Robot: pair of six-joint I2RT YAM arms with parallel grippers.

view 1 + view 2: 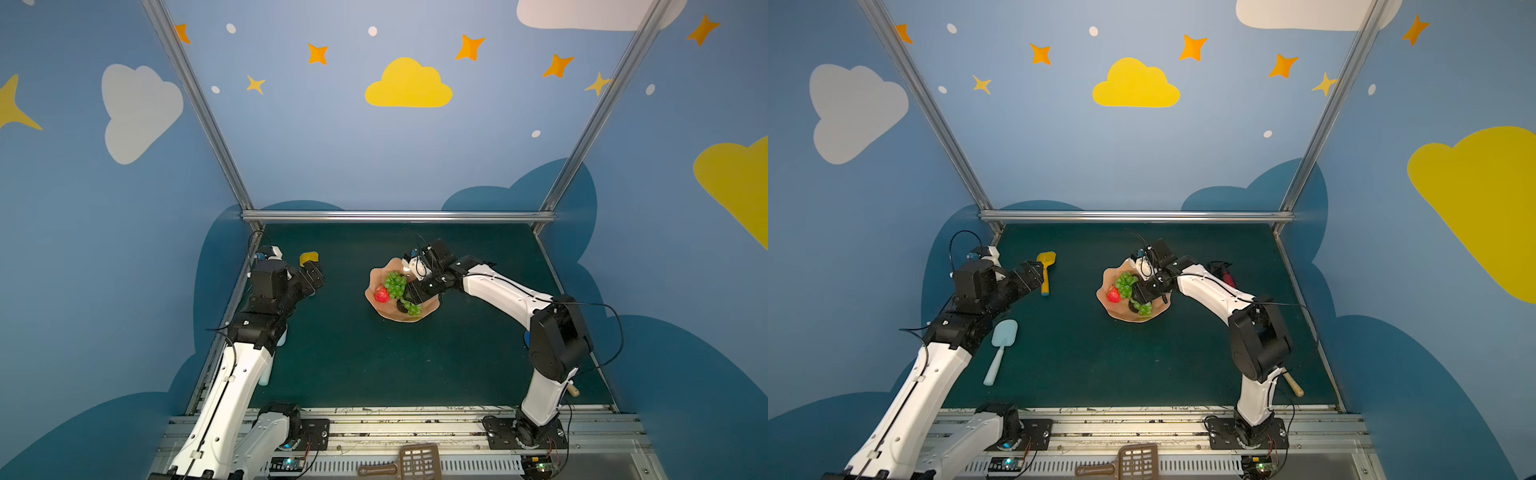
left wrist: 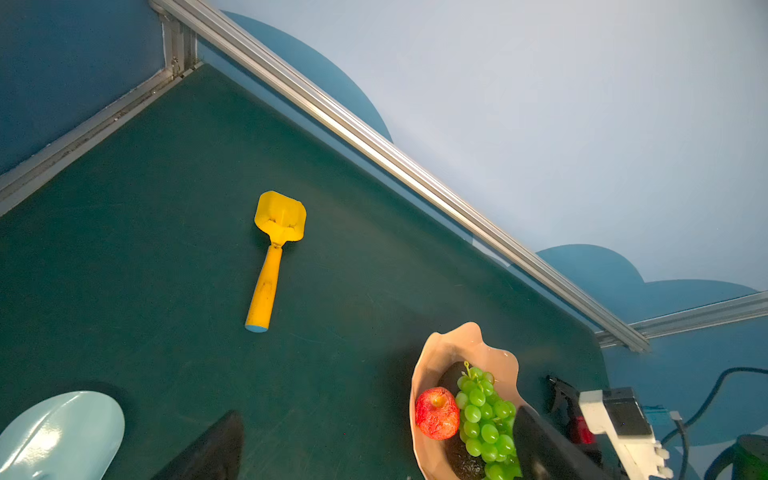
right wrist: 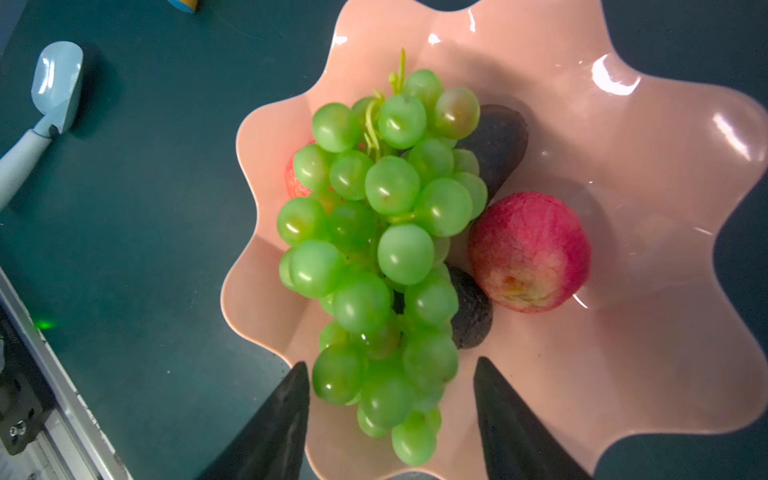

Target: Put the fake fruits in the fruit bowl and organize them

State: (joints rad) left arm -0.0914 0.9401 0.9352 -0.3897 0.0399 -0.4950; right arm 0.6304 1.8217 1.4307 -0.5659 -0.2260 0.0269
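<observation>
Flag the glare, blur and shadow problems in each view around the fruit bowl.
Right wrist view: white glare streaks on the fruit bowl wall, highlights on the grapes, the right gripper fingers dark and soft-edged. Left wrist view: blue shovel glossy and blurred up close. Both top views: fruit bowl small, partly hidden under the right arm; frame posts splay from wide-angle distortion.

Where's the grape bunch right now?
In the right wrist view, the grape bunch lies in the fruit bowl, beside a red apple, under the open right gripper.
</observation>
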